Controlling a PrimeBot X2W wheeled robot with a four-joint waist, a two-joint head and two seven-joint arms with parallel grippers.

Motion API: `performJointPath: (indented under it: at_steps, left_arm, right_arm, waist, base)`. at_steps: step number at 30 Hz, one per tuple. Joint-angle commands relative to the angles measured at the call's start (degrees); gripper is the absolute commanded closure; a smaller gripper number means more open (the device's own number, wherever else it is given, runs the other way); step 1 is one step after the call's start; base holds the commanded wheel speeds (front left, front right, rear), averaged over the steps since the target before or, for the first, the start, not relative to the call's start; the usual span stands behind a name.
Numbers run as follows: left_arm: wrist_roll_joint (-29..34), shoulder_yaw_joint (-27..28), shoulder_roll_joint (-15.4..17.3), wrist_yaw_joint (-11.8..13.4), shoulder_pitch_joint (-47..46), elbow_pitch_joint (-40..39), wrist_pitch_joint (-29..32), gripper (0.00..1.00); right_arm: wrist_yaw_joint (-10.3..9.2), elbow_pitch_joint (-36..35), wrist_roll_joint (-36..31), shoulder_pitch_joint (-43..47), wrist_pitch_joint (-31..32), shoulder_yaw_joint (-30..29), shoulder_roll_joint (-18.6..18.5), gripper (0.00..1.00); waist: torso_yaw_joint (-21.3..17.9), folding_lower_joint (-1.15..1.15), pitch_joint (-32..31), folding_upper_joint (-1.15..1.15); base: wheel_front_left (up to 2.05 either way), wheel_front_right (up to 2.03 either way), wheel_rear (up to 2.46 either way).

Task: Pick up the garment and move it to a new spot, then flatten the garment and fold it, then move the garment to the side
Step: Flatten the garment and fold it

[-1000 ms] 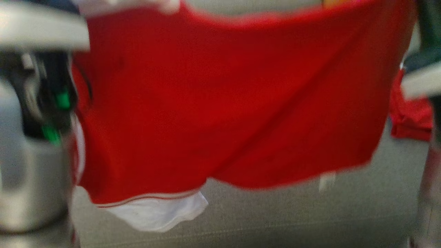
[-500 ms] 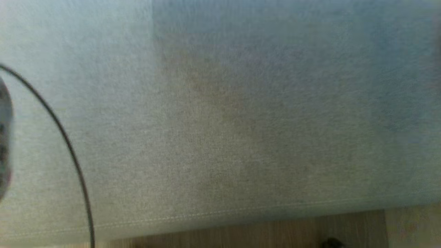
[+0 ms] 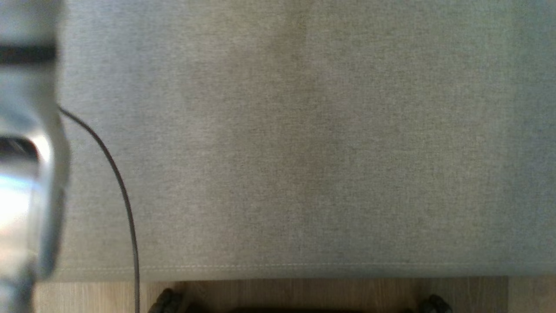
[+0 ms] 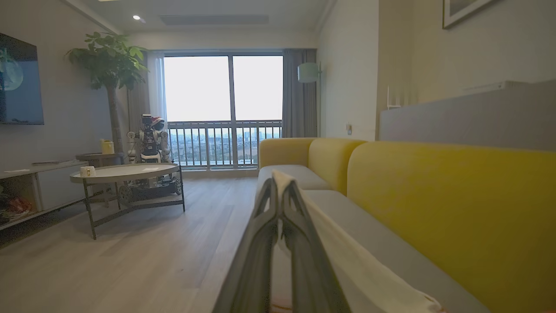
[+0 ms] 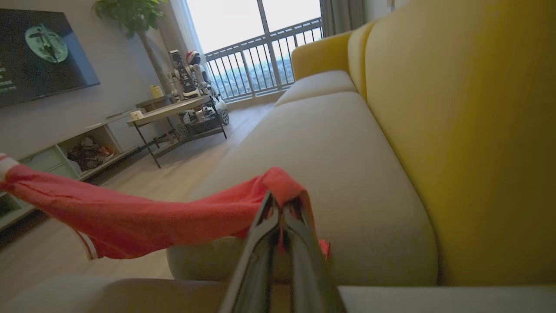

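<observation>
red garment [image 5: 130, 217] hangs in the air, stretched leftward in the right wrist view, over the front of the grey sofa seat [image 5: 330, 143]. right gripper [image 5: 280, 203] is pinched tight on a bunched red corner. left gripper [image 4: 278, 191] has its fingers pressed together on the garment's white edge [image 4: 347, 256], beside the yellow backrest [image 4: 456, 208]. head view: seat fabric, dark cable [image 3: 124, 195], blurred pale forearm [image 3: 26, 174] at left, wood floor [image 3: 304, 292] along the bottom.
</observation>
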Motion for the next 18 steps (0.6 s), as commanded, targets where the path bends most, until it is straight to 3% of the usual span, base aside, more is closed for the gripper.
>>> performJointPath:
  at_steps: [1, 11, 18]
  left_arm:
    - [2.4, -1.8, 3.0, -0.7, 4.1, -2.1, -0.2, 1.00]
    - [4.4, -4.1, 7.4, -1.8, 29.9, -7.4, -0.3, 1.00]
    - [6.0, -8.0, 11.6, -4.8, 43.9, -9.2, -0.2, 1.00]
  right_arm:
    - [-0.02, -0.2, 5.2, 3.6, 1.2, -0.9, 0.4, 1.00]
    - [-0.02, 2.3, 16.2, 20.3, 8.9, 5.0, 0.7, 1.00]
    - [-0.02, 4.5, 19.6, 29.3, 12.1, 8.5, 0.0, 1.00]
  waist:
    - [1.0, -0.01, -1.4, 0.00]
    - [1.9, -0.01, -9.1, 0.00]
    - [1.8, -0.01, -15.5, 0.00]
  base:
    - [0.00, 0.00, 0.00]
    - [0.00, 0.00, 0.00]
    - [0.00, 0.00, 0.00]
